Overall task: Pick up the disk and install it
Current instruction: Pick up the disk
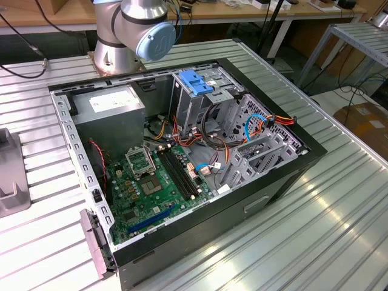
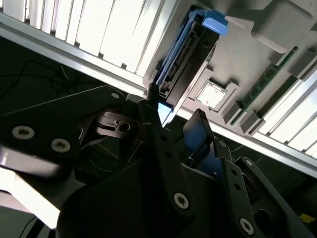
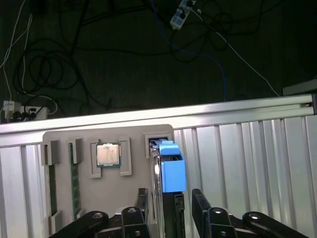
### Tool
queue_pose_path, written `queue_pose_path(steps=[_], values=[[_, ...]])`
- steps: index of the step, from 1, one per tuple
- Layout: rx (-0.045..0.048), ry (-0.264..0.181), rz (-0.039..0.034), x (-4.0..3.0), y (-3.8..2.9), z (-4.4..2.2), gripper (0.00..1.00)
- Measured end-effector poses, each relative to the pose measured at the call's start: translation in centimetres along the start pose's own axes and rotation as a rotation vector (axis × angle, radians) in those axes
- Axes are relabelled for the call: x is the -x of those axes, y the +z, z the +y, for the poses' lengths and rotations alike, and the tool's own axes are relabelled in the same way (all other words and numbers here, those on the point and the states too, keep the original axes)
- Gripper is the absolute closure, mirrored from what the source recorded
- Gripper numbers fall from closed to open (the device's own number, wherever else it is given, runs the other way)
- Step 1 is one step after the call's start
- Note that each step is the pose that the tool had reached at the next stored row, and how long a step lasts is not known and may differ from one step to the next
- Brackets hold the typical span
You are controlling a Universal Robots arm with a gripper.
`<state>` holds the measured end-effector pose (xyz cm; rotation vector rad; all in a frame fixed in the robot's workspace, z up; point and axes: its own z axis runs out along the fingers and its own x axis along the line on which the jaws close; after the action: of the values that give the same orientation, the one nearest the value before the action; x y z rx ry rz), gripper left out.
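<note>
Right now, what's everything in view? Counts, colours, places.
disk: 1, grey metal with blue rails, standing on edge in a holder slot
holder: 1, grey, on the table
processor chip: 1, silver, in a holder pocket
memory sticks: 2, green, in holder slots
computer case: 1, black, open, on the table
motherboard: 1, green, inside the case
power supply: 1, grey with a white sticker, case corner nearest the arm
blue tab: 1, atop the drive cage
table: 1, silver, ribbed
arm: 1, silver with a pale blue cap, behind the case
gripper: 1, black, open, jaws on either side of the disk
</note>
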<state>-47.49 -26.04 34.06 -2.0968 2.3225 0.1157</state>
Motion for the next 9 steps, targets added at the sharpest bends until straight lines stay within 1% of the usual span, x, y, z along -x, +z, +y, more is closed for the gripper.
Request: queue_pose_path(steps=[6, 9], values=[[0.0025, -0.036, -0.0007, -0.03, 0.56, 0.19, 0.52], [0.0030, -0.042, -0.0027, -0.02, 0.86, 0.31, 0.52]])
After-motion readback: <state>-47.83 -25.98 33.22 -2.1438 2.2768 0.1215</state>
